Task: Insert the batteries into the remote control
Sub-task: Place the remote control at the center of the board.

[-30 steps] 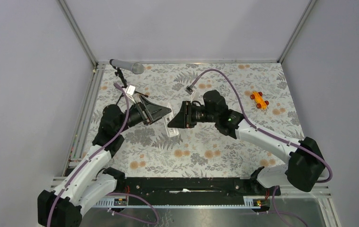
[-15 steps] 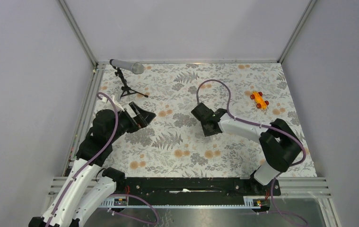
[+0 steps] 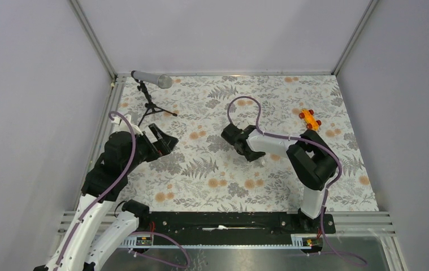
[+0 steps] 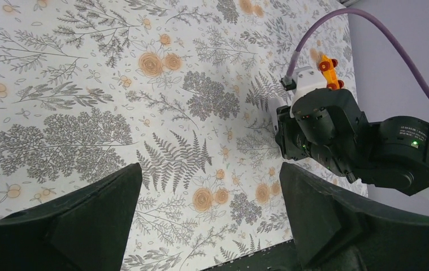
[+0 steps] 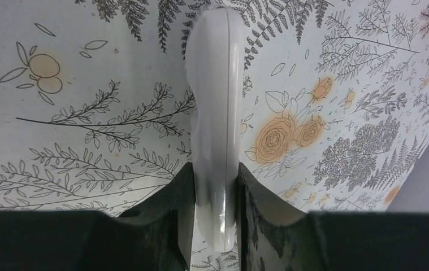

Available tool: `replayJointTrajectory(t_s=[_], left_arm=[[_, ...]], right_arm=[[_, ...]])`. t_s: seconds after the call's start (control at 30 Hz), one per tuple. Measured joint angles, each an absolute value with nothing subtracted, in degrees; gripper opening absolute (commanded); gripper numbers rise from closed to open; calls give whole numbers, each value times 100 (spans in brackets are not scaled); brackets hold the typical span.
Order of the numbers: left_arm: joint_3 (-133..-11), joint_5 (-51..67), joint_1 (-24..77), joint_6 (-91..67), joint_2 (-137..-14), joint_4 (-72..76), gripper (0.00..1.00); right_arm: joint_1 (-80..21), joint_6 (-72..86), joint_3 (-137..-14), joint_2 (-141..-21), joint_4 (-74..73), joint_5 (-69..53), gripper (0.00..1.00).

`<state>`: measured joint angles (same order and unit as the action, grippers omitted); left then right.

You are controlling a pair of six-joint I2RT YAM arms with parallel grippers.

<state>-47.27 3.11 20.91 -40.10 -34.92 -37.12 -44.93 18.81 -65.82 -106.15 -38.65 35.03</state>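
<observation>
**A:** What did the top view give?

**B:** The left gripper hung at middle left, spread wide and holding nothing. The right gripper sat near centre, low over the cloth. I couldn't pick out the remote there. A mic stood upper left and a toy car upper right. No batteries showed.

**A:** And the left wrist view?

**B:** Its fingers filled the bottom corners with only cloth between them. The right arm took up the right side, with the car above it. Again, no batteries.

**A:** The right wrist view?

**B:** The remote ran up mid-frame, seen edge-on, and the narrow jaws pinched its near end. I couldn't tell which way the compartment faced.

**A:** So how should the step be done well?

**B:** My judgement is to keep that pinch firm and turn the compartment face up where the other arm can reach it. The batteries have to be found before the left gripper commits. A thin edge grip could twist if it is pushed.
</observation>
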Motion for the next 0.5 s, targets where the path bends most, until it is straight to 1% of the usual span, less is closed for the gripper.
replayJointTrajectory(t_s=[0.1, 0.23, 0.3, 0.5], left_arm=[[-4950, 239, 2093, -3959, -3492, -4005, 99], [-5310, 183, 2093, -3874, -3507, -4473, 99], [-5529, 169, 2091, -3813, -3516, -4716, 99], [-6012, 134, 2091, -3684, -3527, -5251, 99]], right_arm=[[-4493, 1883, -6663, -10624, -3959, 3441, 43], [-4493, 1931, -6904, -10613, -4025, 3181, 60], [-4493, 1968, -6969, -10534, -4014, 2982, 66], [-4493, 2075, -6991, -9747, -4045, 2333, 68]])
